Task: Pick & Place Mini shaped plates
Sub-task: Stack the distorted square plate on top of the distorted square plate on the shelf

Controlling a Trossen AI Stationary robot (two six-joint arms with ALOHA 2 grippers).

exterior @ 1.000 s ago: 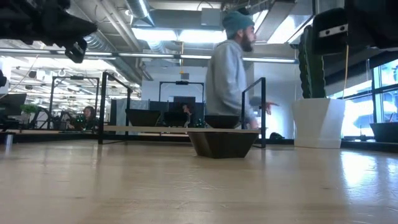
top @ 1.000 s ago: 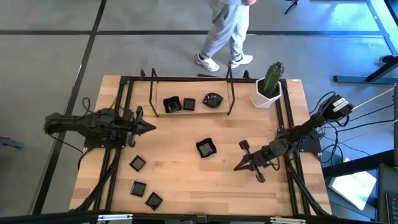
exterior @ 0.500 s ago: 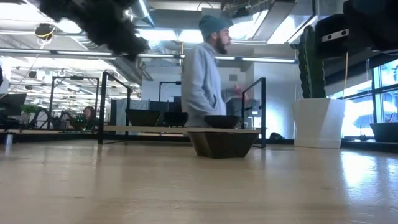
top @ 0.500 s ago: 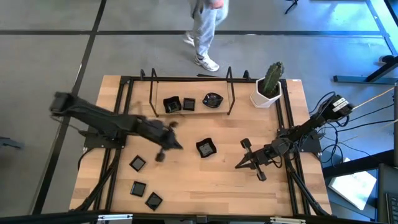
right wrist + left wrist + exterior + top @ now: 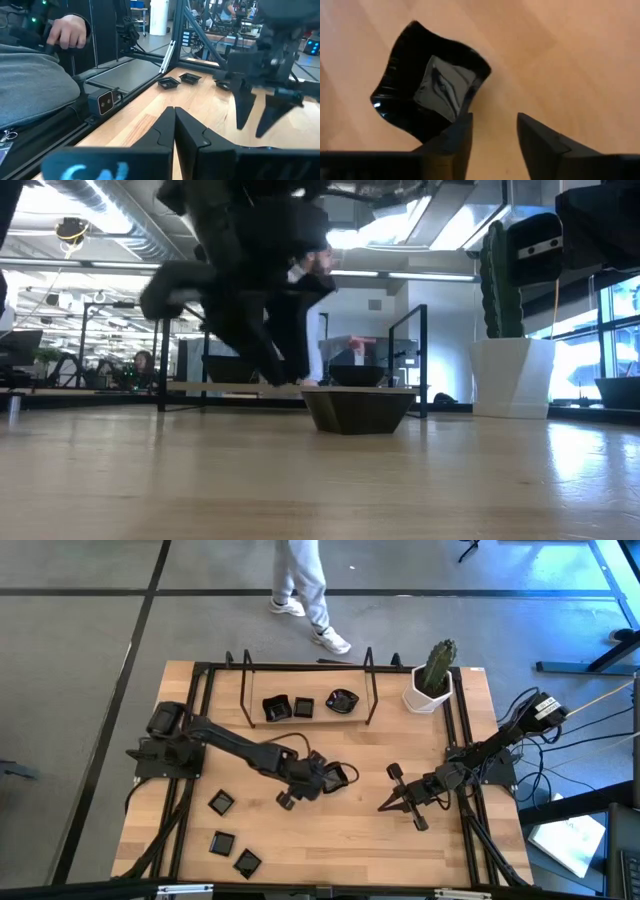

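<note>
Here, glossy black wavy-edged plate (image 5: pixel 431 90)

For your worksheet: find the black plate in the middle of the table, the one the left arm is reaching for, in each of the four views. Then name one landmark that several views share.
High view: the black plate lies mid-table, at the left gripper.
Low view: the plate stands centre, on the wood.
Left wrist view: it fills the upper left, just beyond the open fingers.
Right wrist view: cannot tell; the left gripper shows there.
Shared landmark: the white cactus pot.
</note>
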